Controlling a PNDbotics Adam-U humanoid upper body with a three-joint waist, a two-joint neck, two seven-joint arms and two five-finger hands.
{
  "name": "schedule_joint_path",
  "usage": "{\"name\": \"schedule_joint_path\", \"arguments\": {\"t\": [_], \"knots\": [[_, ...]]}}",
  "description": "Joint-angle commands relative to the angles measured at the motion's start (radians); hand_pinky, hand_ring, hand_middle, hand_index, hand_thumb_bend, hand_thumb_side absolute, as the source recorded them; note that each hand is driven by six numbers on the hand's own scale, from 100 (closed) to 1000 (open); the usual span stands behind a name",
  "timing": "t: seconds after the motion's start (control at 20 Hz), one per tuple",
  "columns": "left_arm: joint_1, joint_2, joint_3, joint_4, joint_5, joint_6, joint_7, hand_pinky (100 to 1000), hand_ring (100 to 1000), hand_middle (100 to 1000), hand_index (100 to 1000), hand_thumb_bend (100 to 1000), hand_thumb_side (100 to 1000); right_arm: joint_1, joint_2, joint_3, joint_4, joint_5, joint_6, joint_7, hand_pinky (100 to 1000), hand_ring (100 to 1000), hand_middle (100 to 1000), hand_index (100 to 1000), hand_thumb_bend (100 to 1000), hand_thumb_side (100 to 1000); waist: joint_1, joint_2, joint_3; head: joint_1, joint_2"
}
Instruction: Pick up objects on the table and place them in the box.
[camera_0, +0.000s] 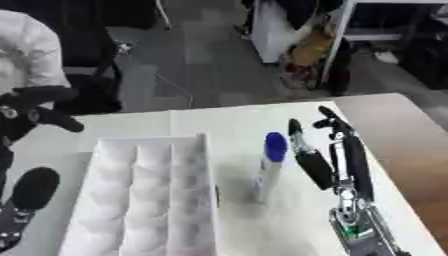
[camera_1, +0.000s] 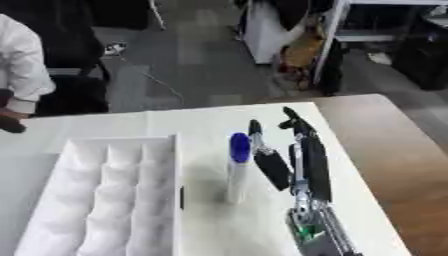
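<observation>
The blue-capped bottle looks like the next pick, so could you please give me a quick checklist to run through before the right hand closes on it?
1. Bottle upright on the table, apart from the box: ok.
2. Right hand open, fingers straight, just right of the bottle: ok.
3. Fingers touching the bottle: cannot tell; a narrow gap seems to show.
4. Box compartments free to receive it: ok, nothing shows inside.
5. Left hand out of the way at the left edge: ok.
6. Whether the left hand's fingers are open or shut: cannot tell.

Box (camera_0: 149, 200) cut off at bottom edge; left hand (camera_0: 31, 190) partly cropped.
</observation>
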Motion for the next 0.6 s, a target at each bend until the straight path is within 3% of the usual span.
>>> {"name": "schedule_joint_path", "arguments": {"t": [0.05,0.6], "knots": [[-0.008,0.016,0.002,-0.020,-0.004,-0.002,-0.002,664,553,778,878,520,870,0.008,0.022,0.008,-0.009,-0.003,-0.013,-0.032,770,890,652,931,380,799,0.003,-0.011,-0.002,0.004,-0.012],[-0.009,0.015,0.001,-0.020,-0.009,-0.002,-0.004,662,550,777,878,518,873,0.059,0.051,0.053,-0.003,-0.055,-0.080,-0.138,752,879,650,933,382,814,0.004,0.003,-0.008,0.008,-0.028]]}}
